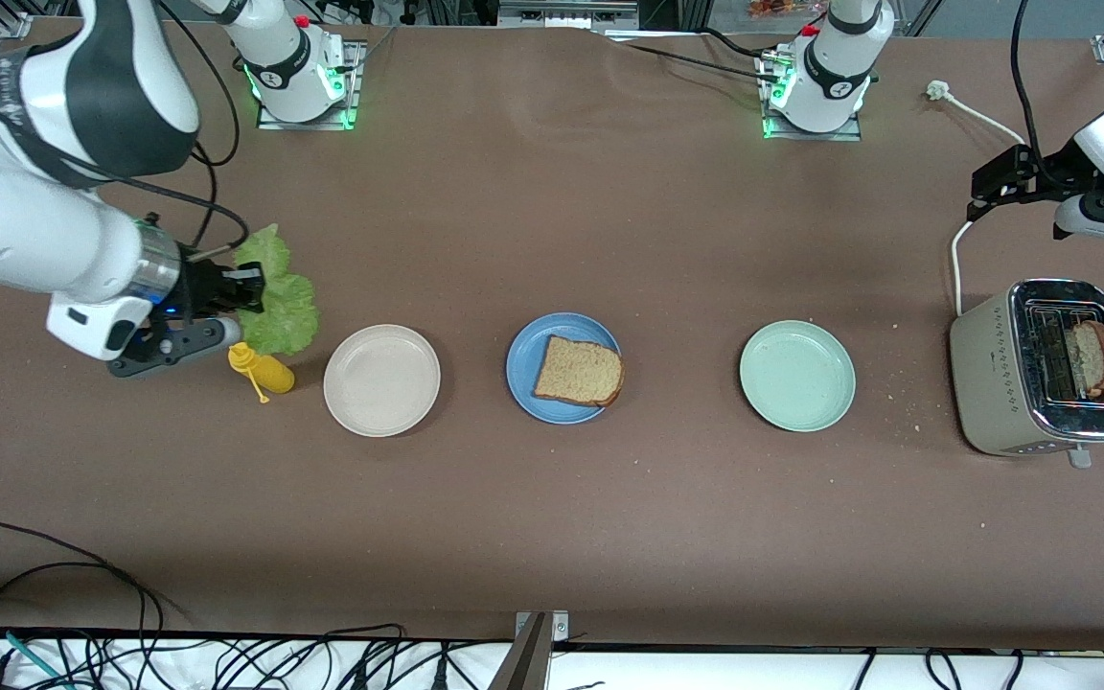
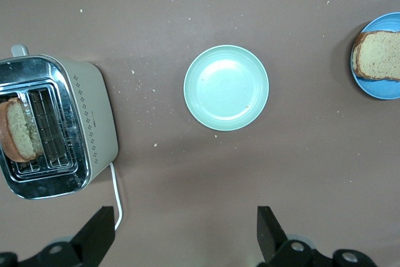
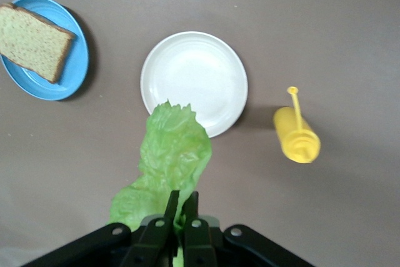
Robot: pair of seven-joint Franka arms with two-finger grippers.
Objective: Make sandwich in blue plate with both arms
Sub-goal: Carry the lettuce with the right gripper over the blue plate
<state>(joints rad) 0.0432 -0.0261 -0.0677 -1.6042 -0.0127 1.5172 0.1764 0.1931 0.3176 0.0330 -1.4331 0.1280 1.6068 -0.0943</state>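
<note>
The right gripper [image 3: 180, 207] pinched the lettuce leaf [image 3: 170, 157] (aloft) over the table beside the beige plate [image 1: 381, 379]. One bread slice [image 1: 578, 371] lay on the blue plate [image 1: 525, 374]. The left gripper [image 2: 185, 236] waited, jaws wide.

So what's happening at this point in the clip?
A sandwich is being put together. The right gripper is shut on a lettuce leaf, held in the air near the yellow squeeze bottle and beige plate. One bread slice lies on the blue plate; another stands in the toaster. The left gripper waits open above the table between the toaster and the pale green plate.
</note>
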